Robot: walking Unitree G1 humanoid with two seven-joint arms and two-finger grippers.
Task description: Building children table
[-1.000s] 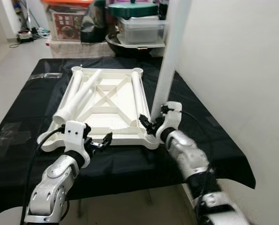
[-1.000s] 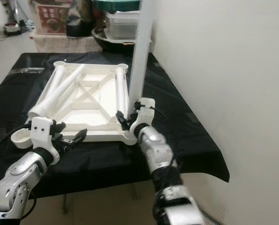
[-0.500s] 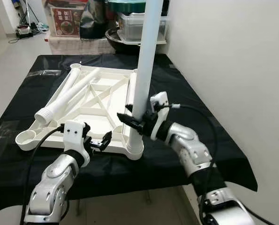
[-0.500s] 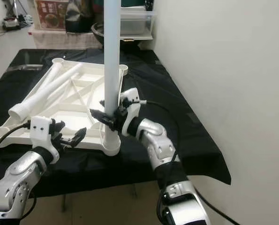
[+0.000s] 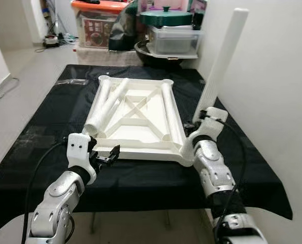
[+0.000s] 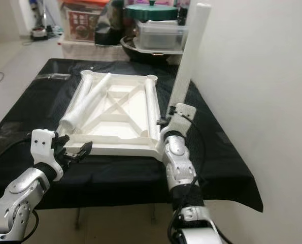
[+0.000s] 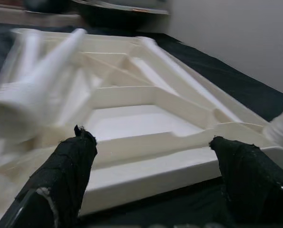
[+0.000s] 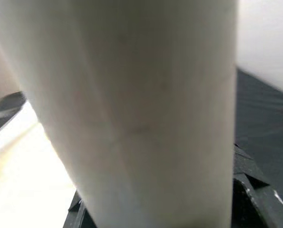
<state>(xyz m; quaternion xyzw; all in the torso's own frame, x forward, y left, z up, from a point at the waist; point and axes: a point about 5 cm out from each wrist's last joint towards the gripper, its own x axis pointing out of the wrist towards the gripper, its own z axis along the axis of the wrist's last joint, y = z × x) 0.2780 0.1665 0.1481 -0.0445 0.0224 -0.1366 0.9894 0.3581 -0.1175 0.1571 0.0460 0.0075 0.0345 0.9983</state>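
White tabletop (image 5: 140, 122) & white legs (image 5: 223, 58) on black cloth (image 5: 44, 132); teal lid (image 5: 166, 18) behind.

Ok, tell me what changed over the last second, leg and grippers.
The right gripper kept its hold on the white table leg throughout. Half a second ago the leg stood upright over the near right corner of the tabletop; now it leans away toward the wall. The left gripper stayed open at the near edge, and the loose legs still lie on the tabletop.

Head pair downward over tabletop (image 5: 135, 122); left wrist view close on it, right wrist view filled by the held leg.
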